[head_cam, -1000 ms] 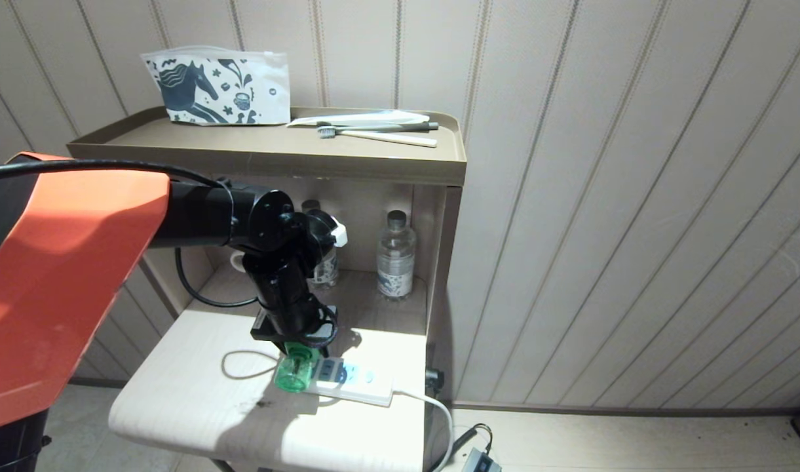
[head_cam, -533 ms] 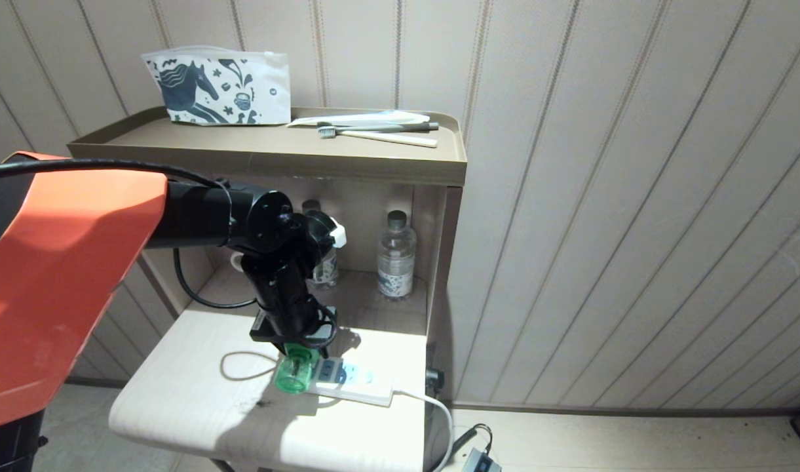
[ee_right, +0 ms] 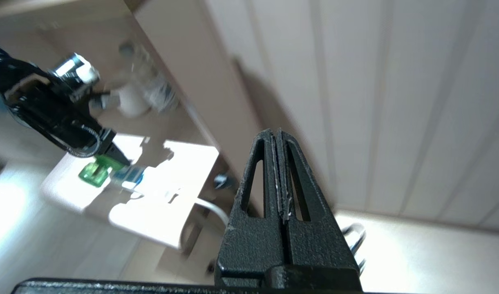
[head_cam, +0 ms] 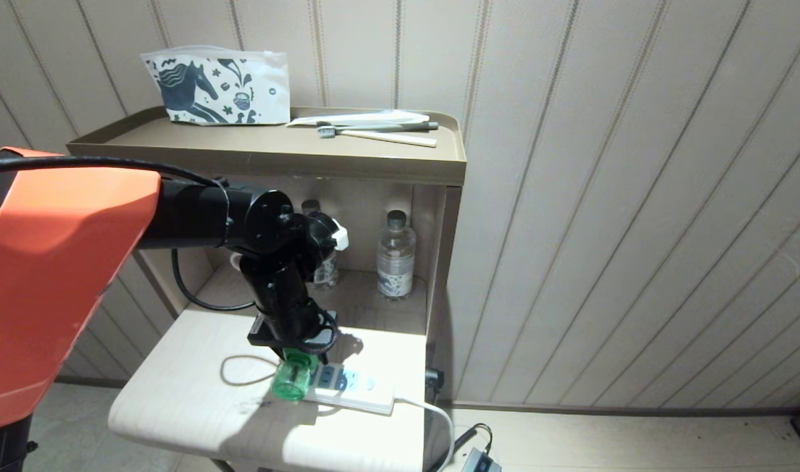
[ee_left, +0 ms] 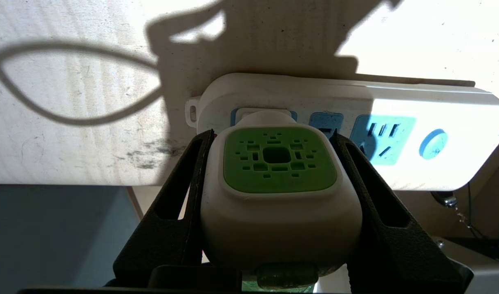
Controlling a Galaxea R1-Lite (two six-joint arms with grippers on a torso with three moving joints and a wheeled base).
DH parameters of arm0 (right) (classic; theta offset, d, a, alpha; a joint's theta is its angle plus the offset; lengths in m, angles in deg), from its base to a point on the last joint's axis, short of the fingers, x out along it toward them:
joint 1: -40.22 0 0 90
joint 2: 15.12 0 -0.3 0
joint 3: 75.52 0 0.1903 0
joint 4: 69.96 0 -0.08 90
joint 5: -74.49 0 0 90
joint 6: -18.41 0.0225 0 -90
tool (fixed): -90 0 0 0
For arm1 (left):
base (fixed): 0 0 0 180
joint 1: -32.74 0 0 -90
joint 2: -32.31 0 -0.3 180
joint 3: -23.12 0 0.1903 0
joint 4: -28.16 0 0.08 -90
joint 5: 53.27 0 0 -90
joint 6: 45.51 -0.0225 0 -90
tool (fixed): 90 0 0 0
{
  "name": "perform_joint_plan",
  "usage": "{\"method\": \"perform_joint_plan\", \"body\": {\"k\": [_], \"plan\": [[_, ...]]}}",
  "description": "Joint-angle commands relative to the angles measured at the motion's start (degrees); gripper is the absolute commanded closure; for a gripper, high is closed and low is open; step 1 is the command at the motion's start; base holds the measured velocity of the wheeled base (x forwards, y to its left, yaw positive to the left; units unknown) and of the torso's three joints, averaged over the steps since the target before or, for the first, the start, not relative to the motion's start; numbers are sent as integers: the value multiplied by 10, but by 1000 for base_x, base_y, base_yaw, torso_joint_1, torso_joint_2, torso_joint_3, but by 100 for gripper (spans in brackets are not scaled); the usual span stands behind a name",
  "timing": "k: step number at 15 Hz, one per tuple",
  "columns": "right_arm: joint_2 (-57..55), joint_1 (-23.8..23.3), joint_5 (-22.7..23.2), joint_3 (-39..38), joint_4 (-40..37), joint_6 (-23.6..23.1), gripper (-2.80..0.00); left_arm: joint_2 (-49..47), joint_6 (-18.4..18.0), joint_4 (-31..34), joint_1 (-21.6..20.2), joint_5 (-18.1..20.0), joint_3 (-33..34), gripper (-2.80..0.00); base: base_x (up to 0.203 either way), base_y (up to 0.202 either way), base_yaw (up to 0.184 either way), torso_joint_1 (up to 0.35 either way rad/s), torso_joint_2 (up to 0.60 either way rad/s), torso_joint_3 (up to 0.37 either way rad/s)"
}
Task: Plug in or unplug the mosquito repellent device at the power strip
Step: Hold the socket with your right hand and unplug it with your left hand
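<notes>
The left gripper (ee_left: 274,192) clamps the mosquito repellent device (ee_left: 280,179) by its two sides, one finger on each; the device sits at the end socket of the power strip (head_cam: 357,388), its green bottle (head_cam: 289,380) overhanging the strip's end on the pale shelf (head_cam: 177,406); the open cabinet compartment (head_cam: 432,262) behind holds a water bottle (head_cam: 396,262); the right gripper (ee_right: 278,179), away from the shelf, has its fingers pressed together, empty.
</notes>
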Motion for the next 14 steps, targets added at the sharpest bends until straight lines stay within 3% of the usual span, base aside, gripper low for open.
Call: {"method": "perform_joint_plan", "body": {"k": [1,4,7,11,14], "plan": [[-232,68,-16,30,42,11,0,7,1,3,1,-1,2,0,0,0,0,0,0,0],[-424,196,-85,82,102,22,0,13,1,3,1,-1,8,0,0,0,0,0,0,0],[-582,304,-119,143,136,-1,0,24,1,-2,1,-1,29,0,0,0,0,0,0,0],[-698,369,-84,222,151,-12,0,23,2,-2,1,1,33,0,0,0,0,0,0,0],[-795,386,-73,275,152,-15,0,21,3,-1,3,3,38,0,0,0,0,0,0,0]]}}
